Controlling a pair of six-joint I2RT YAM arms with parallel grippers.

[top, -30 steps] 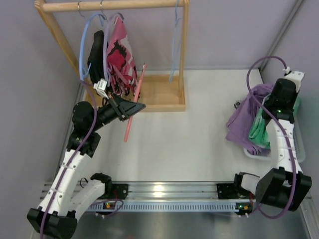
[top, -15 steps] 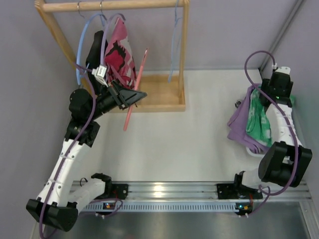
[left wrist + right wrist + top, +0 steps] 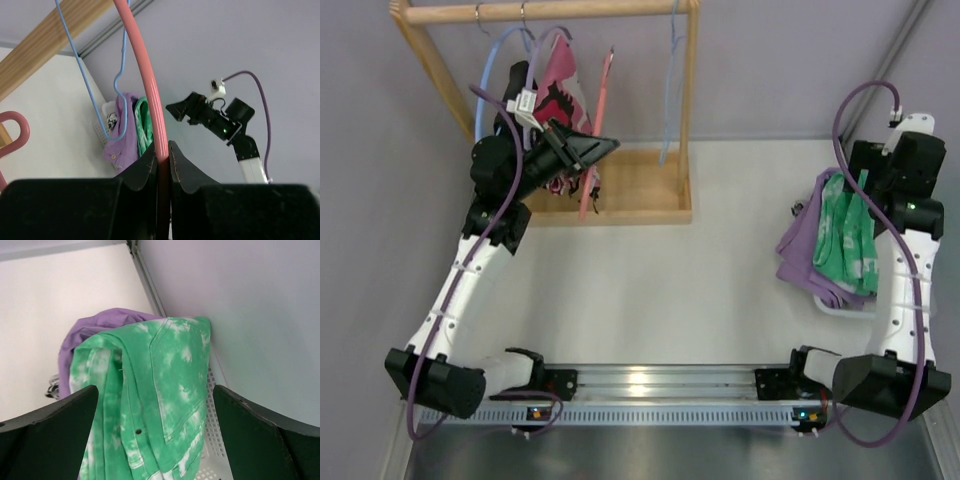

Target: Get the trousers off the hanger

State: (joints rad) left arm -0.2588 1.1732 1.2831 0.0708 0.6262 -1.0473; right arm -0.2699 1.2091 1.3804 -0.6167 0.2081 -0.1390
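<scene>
Left gripper [image 3: 161, 156]: jaws clamped together on the rim of the salmon-pink hanger [image 3: 603, 105], which stands steeply on end at the wooden rack [image 3: 640, 190] in the far left corner of the bench. Right gripper [image 3: 155, 390]: fingers spread wide apart, gripping nothing, poised over the trousers [image 3: 847, 235]. Trousers: draped over the purple cloth [image 3: 802, 250] in the white basket [image 3: 830, 308] at the right edge, well apart from the hanger.
</scene>
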